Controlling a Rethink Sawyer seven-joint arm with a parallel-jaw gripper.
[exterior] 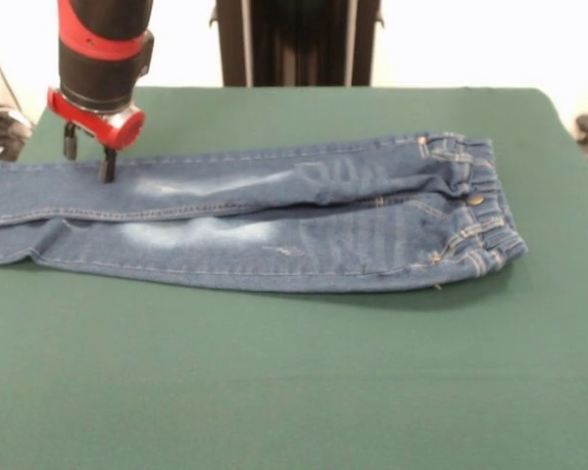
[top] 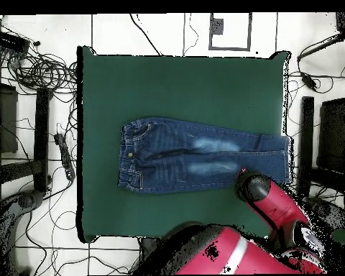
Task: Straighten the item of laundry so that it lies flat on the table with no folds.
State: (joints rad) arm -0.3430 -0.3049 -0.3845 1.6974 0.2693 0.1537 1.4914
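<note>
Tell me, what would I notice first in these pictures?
A small pair of blue denim jeans with faded whitish thigh patches lies stretched across the middle of the dark green felt-topped table. The robot's red and black hand comes down at the leg end, its dark fingers apart.

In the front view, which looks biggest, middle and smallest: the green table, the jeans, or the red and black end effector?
Largest to smallest:
1. The table
2. The jeans
3. The end effector, though it stands farther from the camera, so it may look smaller than it is.
</note>
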